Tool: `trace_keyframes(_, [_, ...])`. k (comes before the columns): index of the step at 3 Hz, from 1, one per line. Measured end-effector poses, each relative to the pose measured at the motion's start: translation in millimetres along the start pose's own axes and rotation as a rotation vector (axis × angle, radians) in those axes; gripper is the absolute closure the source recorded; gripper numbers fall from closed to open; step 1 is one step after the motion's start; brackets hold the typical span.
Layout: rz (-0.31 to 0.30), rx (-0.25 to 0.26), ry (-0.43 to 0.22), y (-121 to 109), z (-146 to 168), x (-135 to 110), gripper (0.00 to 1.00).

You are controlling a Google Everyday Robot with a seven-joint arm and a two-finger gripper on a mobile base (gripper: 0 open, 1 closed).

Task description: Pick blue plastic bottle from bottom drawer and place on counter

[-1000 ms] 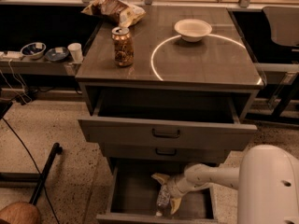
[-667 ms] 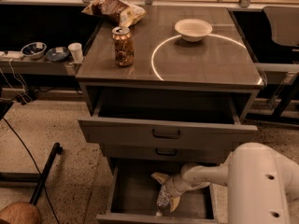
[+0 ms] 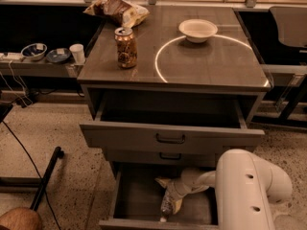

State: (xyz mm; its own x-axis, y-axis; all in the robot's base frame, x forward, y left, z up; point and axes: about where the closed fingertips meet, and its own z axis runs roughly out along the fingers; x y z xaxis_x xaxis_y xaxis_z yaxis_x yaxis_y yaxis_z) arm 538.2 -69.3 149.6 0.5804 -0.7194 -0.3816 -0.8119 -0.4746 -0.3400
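Gripper [image 3: 169, 194] is down inside the bottom drawer [image 3: 125, 195], lower than 1 s ago. Fingers are spread apart, not clamped. Bottle [image 3: 166, 207] lies tilted on the drawer floor, cap toward the front edge, right by the lower finger [image 3: 176, 206]; can't tell if they touch. Bottle hasn't shifted from the earlier frames. Another change: the arm's big white link [image 3: 249, 190] has swung left and now covers more of the drawer's right side. Counter [image 3: 206, 63] is unchanged, with the can [image 3: 126, 48] left of the ring and the bowl [image 3: 197, 30] on its far edge.
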Motion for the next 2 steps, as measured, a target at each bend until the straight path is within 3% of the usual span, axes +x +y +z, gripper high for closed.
trace_keyframes(1, [0.012, -0.022, 0.012, 1, 19, 14, 0.03])
trace_keyframes(2, [0.039, -0.050, 0.007, 12, 35, 25, 0.22])
